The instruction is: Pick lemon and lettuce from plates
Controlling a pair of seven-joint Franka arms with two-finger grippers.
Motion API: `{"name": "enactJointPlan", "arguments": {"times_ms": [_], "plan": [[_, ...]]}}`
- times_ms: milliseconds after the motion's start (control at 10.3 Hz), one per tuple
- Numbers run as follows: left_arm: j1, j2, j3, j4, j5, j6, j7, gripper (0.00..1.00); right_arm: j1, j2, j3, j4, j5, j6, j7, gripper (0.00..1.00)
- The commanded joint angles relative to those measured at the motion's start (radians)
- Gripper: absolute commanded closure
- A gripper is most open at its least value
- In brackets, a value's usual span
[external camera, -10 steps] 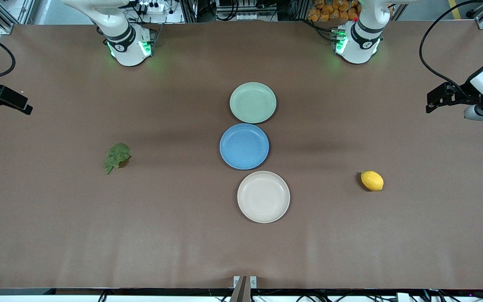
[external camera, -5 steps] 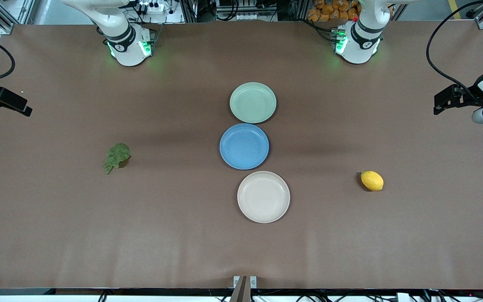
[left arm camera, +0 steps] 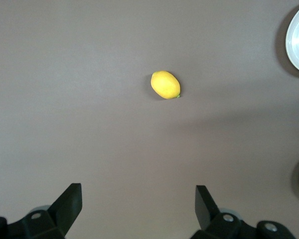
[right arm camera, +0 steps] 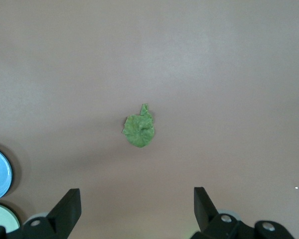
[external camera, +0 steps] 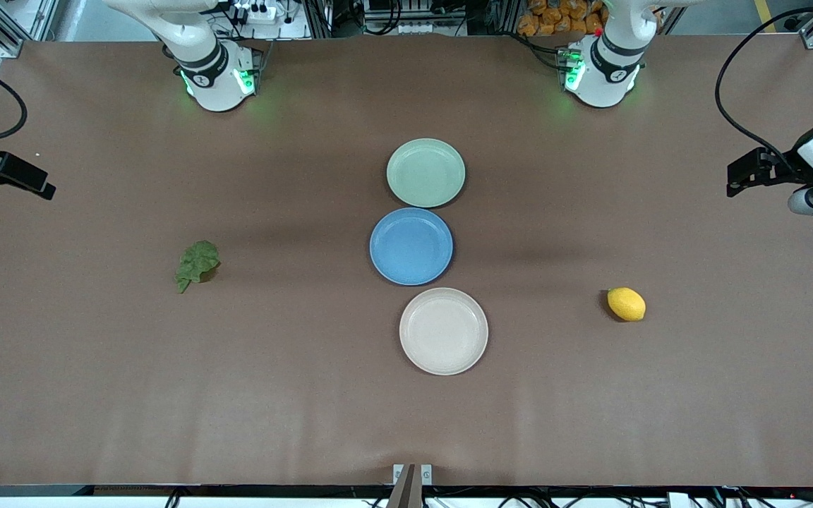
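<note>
Across the brown counter (external camera: 308, 409) I see wide bare stretches on every side of the items, with two white robot arm bases by its far edge and a small metal bracket at its near edge. Both arms are cut off in the front view: the right arm's end pokes in over the counter's edge at its own end, the left arm's likewise at the other end, so most of each arm is out of sight.

Three plates sit in a line down the middle. The pale green plate (external camera: 425, 173) is farthest from the front camera, the blue plate (external camera: 411, 246) is in the centre just touching or nearly touching it, and the beige-white plate (external camera: 443, 331) is nearest. All three look bare. In the wrist views only slivers of plates show at the frame borders.

My left claw (left arm camera: 138, 209) hangs over bare counter, fingers spread wide, gripping nothing. My right claw (right arm camera: 137, 211) is the same: wide open, nothing in it.

The lettuce (external camera: 196, 264) lies on the counter, not on a plate, well apart from the plates toward the right arm's end, with its narrow tip pointing toward the front camera. The lemon (external camera: 626, 304) lies on the counter toward the left arm's end, well apart from the beige-white plate, with its long axis running roughly along the counter's length.
</note>
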Motion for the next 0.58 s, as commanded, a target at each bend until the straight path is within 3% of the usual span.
{"name": "enactJointPlan", "arguments": {"times_ms": [0,485], "plan": [[-0.003,0.009,-0.004,0.029,0.011,-0.026,-0.018,0.00,-0.018,-0.005,0.012,-0.006,0.012,0.006,0.002,0.00],[0.000,0.004,-0.004,0.029,0.002,-0.026,-0.016,0.00,-0.020,-0.005,0.013,-0.006,0.012,0.008,0.002,0.00]]}}
